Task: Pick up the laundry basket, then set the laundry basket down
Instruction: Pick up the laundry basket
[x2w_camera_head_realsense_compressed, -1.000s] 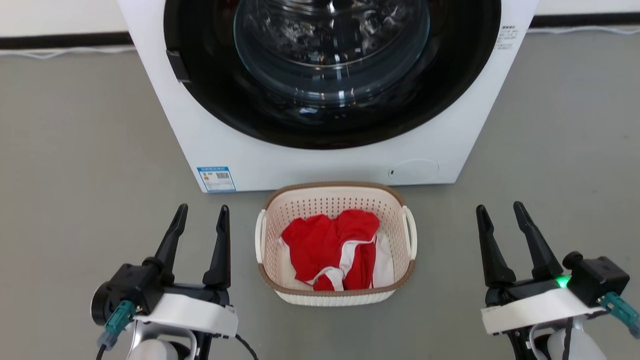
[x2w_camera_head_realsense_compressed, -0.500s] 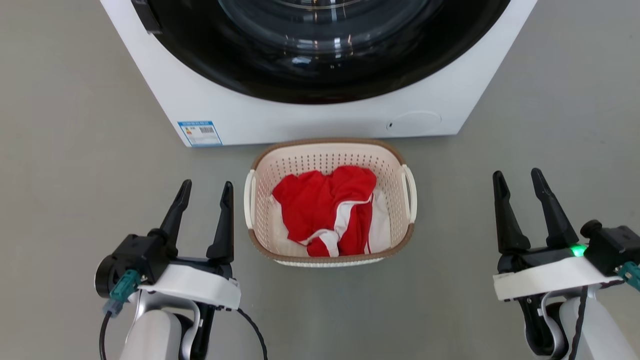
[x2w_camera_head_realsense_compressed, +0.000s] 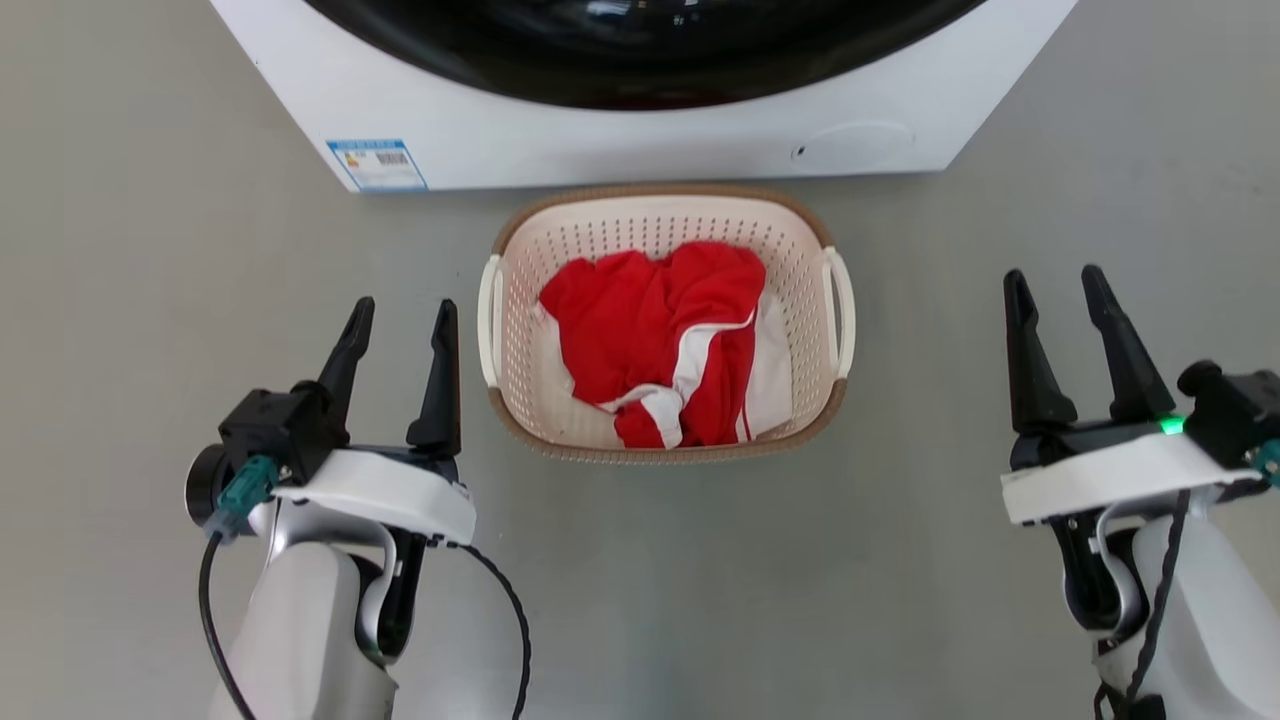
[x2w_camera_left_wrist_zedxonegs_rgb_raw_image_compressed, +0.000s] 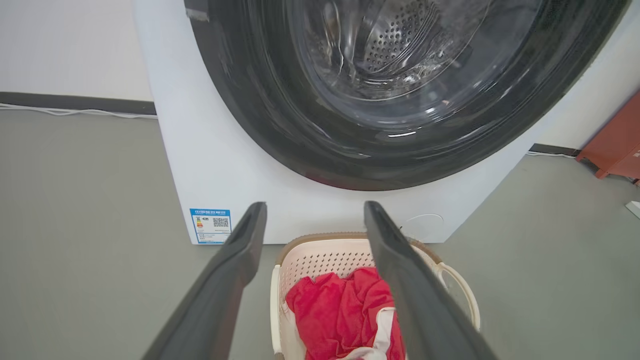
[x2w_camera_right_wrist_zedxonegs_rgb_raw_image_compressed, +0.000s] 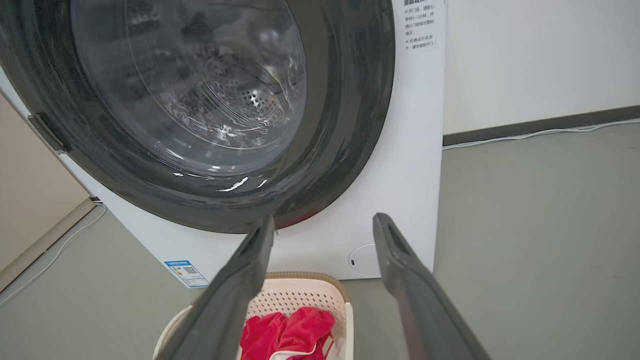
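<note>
Since a second ago my head camera has tipped down; the laundry basket (x2w_camera_head_realsense_compressed: 655, 228) sits on the floor (x2w_camera_head_realsense_compressed: 150, 250) just before the washing machine (x2w_camera_head_realsense_compressed: 600, 150).
Left end effector (x2w_camera_head_realsense_compressed: 405, 305) and right end effector (x2w_camera_head_realsense_compressed: 1053, 275) flank it, fingers parted and empty. I judge the basket light, fairly stiff and slightly springy, best taken by the left loop handle (x2w_camera_head_realsense_compressed: 488, 320) and the right loop handle (x2w_camera_head_realsense_compressed: 845, 310). A red garment (x2w_camera_head_realsense_compressed: 650, 310) hides its bottom, and I cannot tell what lies underneath.

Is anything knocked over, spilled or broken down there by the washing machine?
Nothing stands out. The laundry basket sits upright on the floor before the washing machine, with the red and white clothes all inside it. The left gripper and right gripper are open, one each side, touching nothing.
</note>
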